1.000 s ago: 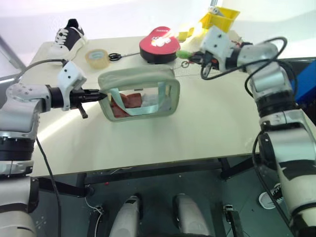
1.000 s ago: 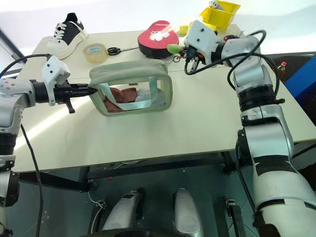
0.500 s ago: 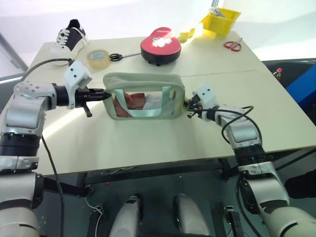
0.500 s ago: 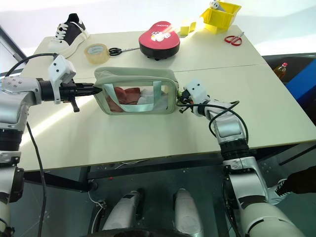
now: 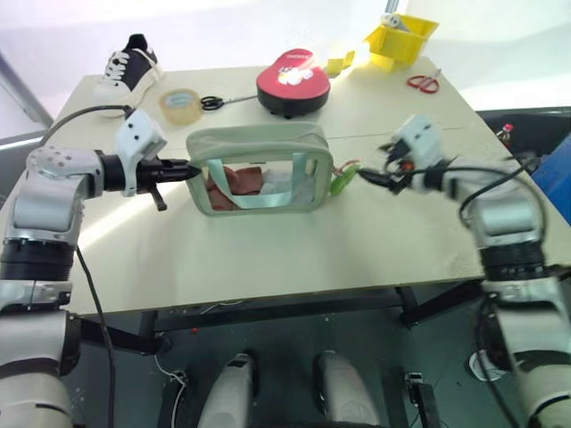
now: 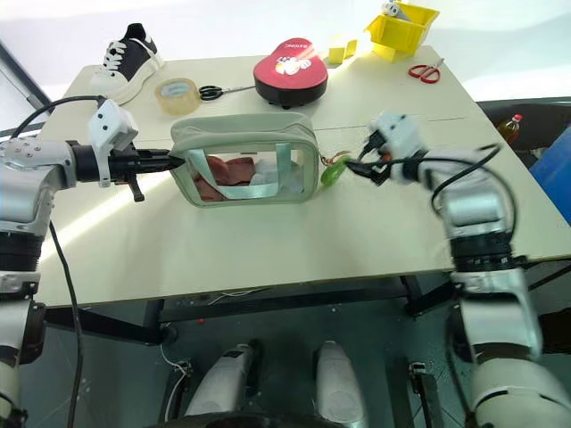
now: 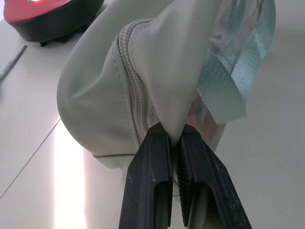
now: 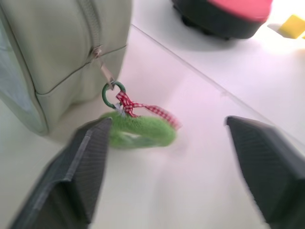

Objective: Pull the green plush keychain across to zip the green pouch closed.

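— Two grippers: left gripper (image 7: 176, 143) pinching green pouch (image 5: 259, 169) end; right gripper (image 8: 176, 157) spread, off green plush keychain (image 5: 339, 183) at pouch's three o'clock.
— Risk: pouch possibly tipping on left release.

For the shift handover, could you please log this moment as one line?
left tool: shut on green pouch end | right tool: open, off green plush keychain | keychain: lying beside pouch on table | zipper: closed
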Controlling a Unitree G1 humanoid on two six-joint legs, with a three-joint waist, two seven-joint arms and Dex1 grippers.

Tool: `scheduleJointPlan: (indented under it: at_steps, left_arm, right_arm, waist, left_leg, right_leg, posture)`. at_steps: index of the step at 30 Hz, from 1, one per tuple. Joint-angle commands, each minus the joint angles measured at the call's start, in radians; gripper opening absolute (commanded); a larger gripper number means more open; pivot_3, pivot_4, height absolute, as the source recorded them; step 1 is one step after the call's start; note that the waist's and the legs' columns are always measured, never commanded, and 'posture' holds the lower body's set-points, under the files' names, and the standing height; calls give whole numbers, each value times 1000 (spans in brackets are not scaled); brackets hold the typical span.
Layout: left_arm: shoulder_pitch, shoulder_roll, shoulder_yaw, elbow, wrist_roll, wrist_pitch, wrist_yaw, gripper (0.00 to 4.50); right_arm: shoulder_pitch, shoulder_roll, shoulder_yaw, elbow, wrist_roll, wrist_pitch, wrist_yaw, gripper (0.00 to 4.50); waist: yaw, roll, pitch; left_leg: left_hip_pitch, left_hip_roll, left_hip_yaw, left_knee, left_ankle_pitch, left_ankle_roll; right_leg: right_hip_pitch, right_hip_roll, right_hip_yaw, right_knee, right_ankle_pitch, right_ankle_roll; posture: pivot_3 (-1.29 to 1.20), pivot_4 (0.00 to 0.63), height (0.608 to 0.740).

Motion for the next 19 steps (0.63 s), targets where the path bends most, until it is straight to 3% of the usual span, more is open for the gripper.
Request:
scheduleJointPlan:
  at_steps: [1,4,10,11,19]
  left_arm:
    - [4,21,36,-21,-12,-2,-3,0]
    - [-6,29,61,-19,-36,18,-8,1122]
    - [-17,81,106,-33,-84,82,-40,4166]
    - [-23,90,111,-32,-84,95,-32,4469]
    - [13,162,195,-36,-142,155,-47,4469]
  right_arm:
    - [-60,-36,-3,-33,47,-3,101,4488]
    - [-95,-71,-6,-74,108,44,205,4500]
    - [-102,-98,-8,-138,162,67,289,4500]
    - [-103,-101,-9,-146,170,71,298,4500]
    - [-68,-98,-25,-223,208,103,284,4500]
  waist:
    - [-3,0,0]
    - [-1,0,0]
    - [0,0,0]
    - [0,0,0]
    - [0,0,0]
  left_leg:
    - [0,0,0,0,0,0]
    - [0,0,0,0,0,0]
    - [-1,0,0,0,0,0]
    - [-1,0,0,0,0,0]
    - [-1,0,0,0,0,0]
  right_leg:
    - [0,0,0,0,0,0]
    - [0,0,0,0,0,0]
    - [0,-1,0,-1,0,0]
    - [0,-1,0,-1,0,0]
    - [-1,-1,0,-1,0,0]
  posture:
    - [0,150,740]
    - [0,150,740]
    - [0,150,740]
    - [0,150,740]
    - [0,150,740]
